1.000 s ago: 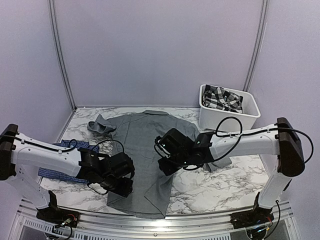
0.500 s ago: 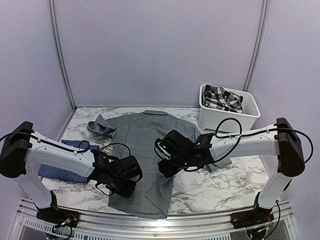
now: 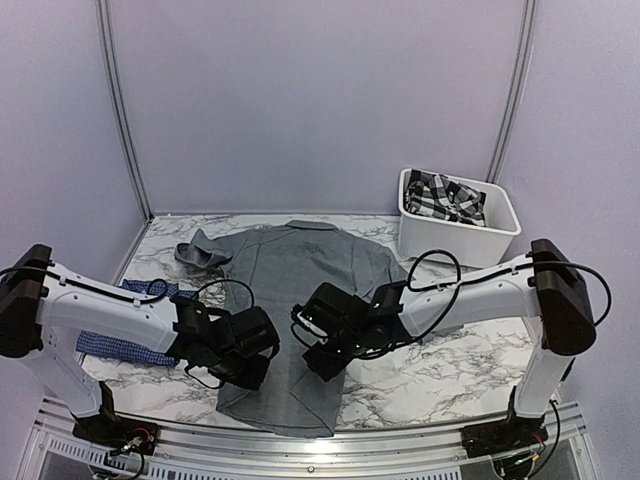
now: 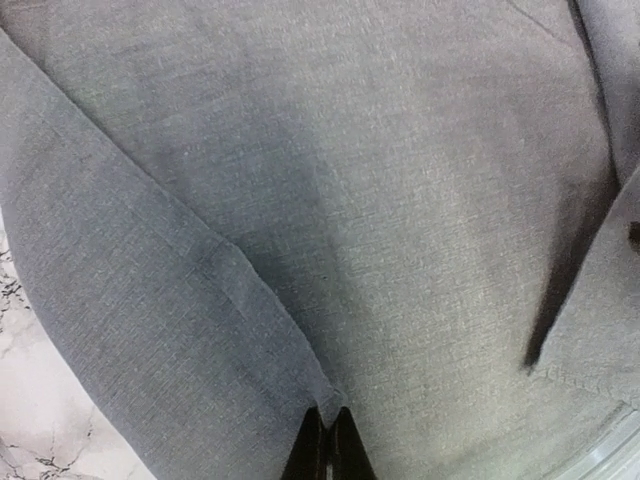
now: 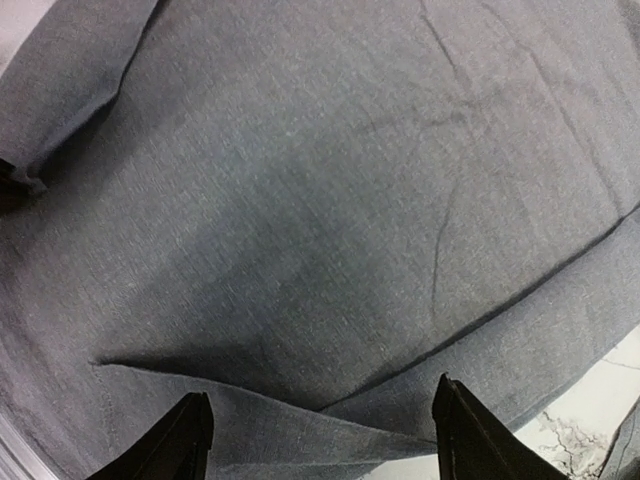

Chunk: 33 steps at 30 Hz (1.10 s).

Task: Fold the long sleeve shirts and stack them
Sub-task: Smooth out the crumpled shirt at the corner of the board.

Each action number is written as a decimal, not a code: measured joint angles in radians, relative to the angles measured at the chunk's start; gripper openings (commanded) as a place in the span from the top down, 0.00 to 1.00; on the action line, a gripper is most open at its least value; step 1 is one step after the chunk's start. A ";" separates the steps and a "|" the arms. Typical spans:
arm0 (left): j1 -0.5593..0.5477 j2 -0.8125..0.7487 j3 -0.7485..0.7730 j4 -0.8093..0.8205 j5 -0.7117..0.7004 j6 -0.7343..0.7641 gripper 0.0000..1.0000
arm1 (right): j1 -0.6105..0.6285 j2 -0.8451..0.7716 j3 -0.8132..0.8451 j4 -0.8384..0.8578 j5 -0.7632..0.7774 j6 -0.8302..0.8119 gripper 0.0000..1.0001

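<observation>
The grey long sleeve shirt (image 3: 290, 270) lies spread down the middle of the marble table, collar at the far end and one sleeve (image 3: 200, 252) bunched at the far left. My left gripper (image 3: 252, 370) sits low on its near left part. In the left wrist view the left gripper (image 4: 328, 425) is shut, pinching a raised ridge of grey cloth (image 4: 330, 200). My right gripper (image 3: 320, 360) hovers over the shirt's near right side. Seen from the right wrist, this gripper (image 5: 322, 420) is open, its fingers wide apart over a folded edge of grey cloth (image 5: 330, 200). The dark blue checked shirt (image 3: 110, 345) lies at the left, partly under the left arm.
A white bin (image 3: 505, 235) stands at the back right with black-and-white plaid cloth (image 3: 445, 195) in it. A metal rail (image 3: 400, 440) runs along the near table edge, and bare marble (image 3: 430, 375) shows to the right of the shirt.
The left gripper has closed onto a ridge of the grey shirt. The right gripper has moved left and nearer over the shirt, and its jaws have widened.
</observation>
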 measured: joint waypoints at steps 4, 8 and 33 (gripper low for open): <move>0.000 -0.059 -0.011 -0.001 -0.027 -0.019 1.00 | 0.009 0.009 0.000 -0.036 0.001 0.005 0.42; 0.000 -0.108 -0.026 -0.001 -0.059 -0.050 1.00 | 0.026 0.009 0.000 -0.053 -0.002 0.022 0.62; 0.057 -0.725 -0.528 -0.041 -0.140 -0.608 1.00 | -0.067 -0.233 -0.343 -0.093 0.064 0.247 1.00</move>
